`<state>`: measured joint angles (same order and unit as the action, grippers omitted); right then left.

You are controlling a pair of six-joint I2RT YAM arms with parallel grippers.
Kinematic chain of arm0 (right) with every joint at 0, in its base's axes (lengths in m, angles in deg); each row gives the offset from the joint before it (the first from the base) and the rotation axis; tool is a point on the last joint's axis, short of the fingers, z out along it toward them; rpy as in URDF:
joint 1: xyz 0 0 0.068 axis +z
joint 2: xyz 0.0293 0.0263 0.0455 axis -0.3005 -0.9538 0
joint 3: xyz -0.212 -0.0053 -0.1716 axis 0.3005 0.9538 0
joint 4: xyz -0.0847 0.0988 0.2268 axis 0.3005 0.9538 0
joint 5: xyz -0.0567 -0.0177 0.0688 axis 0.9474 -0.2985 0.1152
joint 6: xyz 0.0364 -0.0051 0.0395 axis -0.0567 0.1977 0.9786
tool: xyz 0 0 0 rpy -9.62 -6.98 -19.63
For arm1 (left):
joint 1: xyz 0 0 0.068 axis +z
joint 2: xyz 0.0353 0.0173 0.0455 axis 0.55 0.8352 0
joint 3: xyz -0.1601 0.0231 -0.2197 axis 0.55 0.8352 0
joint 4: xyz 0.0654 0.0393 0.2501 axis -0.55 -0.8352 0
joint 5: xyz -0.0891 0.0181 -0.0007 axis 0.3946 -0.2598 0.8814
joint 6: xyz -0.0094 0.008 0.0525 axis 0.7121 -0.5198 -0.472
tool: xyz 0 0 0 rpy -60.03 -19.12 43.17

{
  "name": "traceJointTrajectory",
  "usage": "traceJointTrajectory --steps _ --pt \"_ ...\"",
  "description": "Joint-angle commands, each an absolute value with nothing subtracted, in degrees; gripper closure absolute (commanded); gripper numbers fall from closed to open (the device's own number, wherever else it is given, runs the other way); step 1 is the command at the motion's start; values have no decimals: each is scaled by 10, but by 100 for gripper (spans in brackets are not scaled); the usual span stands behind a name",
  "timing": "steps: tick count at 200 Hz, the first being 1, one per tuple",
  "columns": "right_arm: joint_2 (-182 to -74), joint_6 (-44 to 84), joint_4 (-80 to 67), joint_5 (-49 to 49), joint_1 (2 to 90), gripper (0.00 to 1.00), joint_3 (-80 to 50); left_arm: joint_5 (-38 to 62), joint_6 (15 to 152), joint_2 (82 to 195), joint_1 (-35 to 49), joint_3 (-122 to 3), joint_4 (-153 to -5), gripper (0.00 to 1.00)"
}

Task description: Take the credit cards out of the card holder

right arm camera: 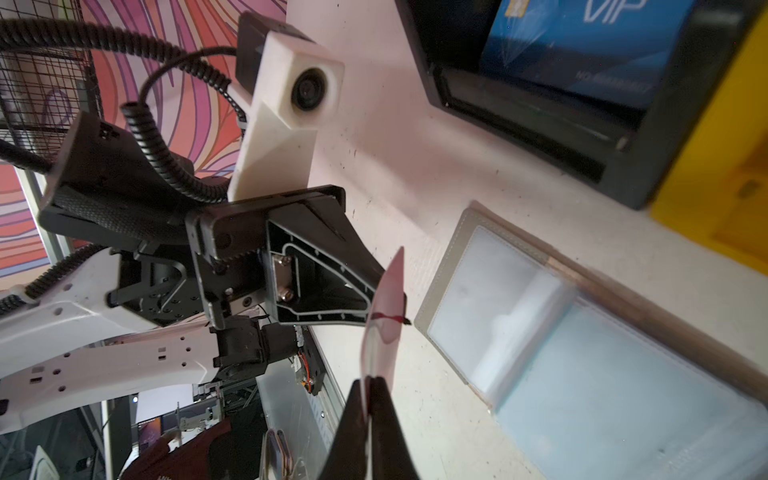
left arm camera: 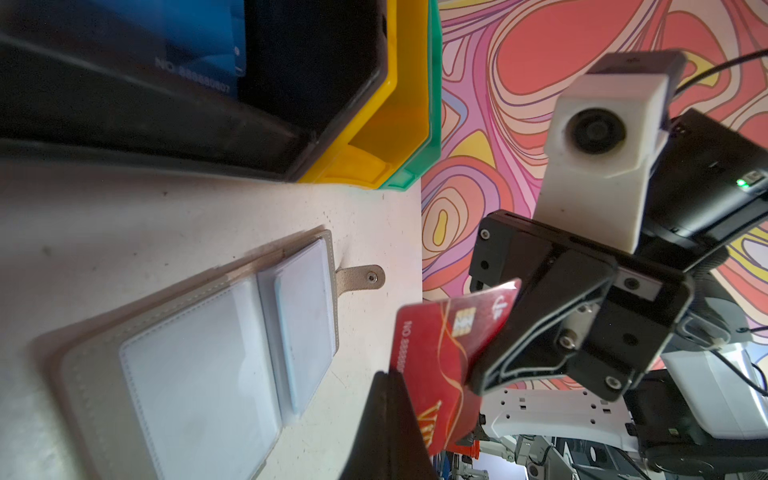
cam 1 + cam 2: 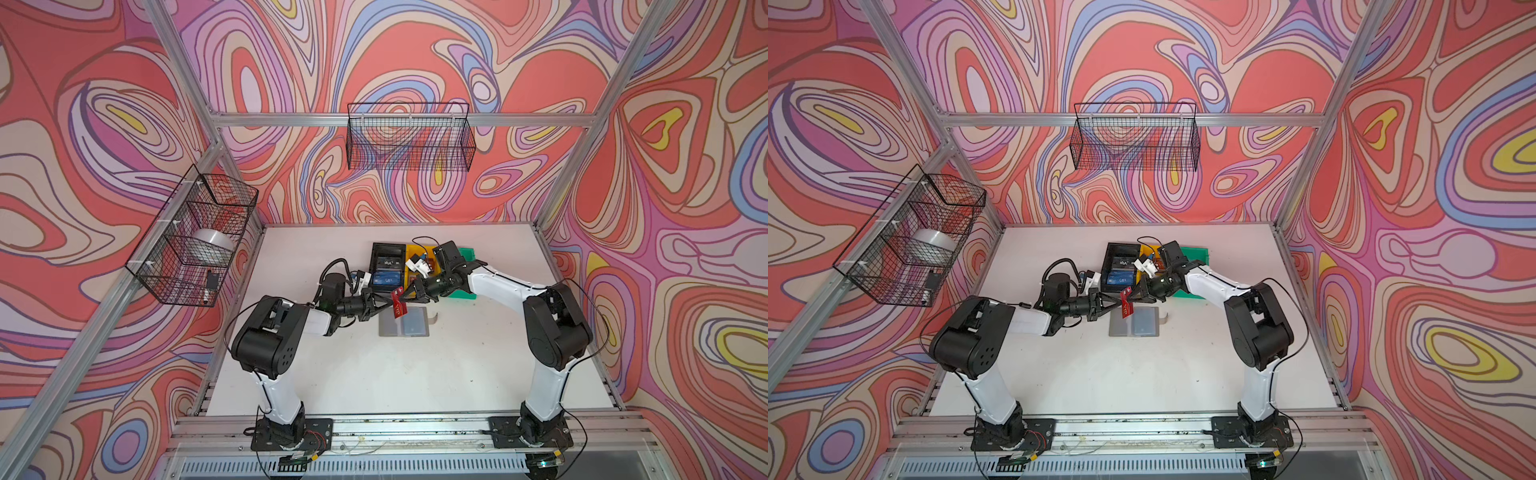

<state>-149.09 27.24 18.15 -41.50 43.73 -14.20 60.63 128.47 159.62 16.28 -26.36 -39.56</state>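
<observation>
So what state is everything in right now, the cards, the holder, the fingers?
red card: in the air, held from two sides.
left fingers: shut on the red card.
right fingers: shut on the red card.
card holder: lying open and flat.
light blue card: inside a holder sleeve.
blue card: lying in the black bin.

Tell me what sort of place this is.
Probably a robot test cell: aluminium frame, swirl-patterned walls, left arm and right arm bolted to a rail at a white table, wire baskets on the frame.
</observation>
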Motion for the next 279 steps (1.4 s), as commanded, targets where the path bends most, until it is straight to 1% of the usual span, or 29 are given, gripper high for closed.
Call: traceJointTrajectory --steps 1,35,62,81,106,122,136,166,193,208,240,279 --pt "-1496 266 155 -430 448 100 -151 630 1287 1602 153 -265 -377 100" --pt "-1493 228 210 -425 445 100 -165 634 1280 1598 153 -264 -387 100" --pt "-1488 164 309 -394 428 100 -209 630 1273 1594 154 -263 -396 100" --pt "-1491 105 396 -354 412 100 -260 628 1267 1588 155 -264 -408 100" --pt "-1521 12 532 -244 407 100 -360 627 1247 1579 155 -270 -443 99" --pt "-1553 -49 616 -157 407 100 -435 621 1230 1573 155 -276 -472 98" --pt "-1576 -115 666 -106 407 100 -492 617 1216 1569 155 -279 -497 97" --pt "-1594 -202 684 -45 407 100 -571 604 1186 1557 155 -289 -552 95" --pt "-1601 -271 663 -35 406 100 -608 590 1160 1547 155 -297 -600 91" --pt "-1611 -314 663 -38 408 100 -622 585 1149 1543 155 -302 -620 91" --pt "-1678 -339 720 0 408 100 -710 585 1152 1544 154 -304 -618 91" --pt "-1705 -372 714 10 412 100 -723 586 1153 1548 156 -302 -612 91"
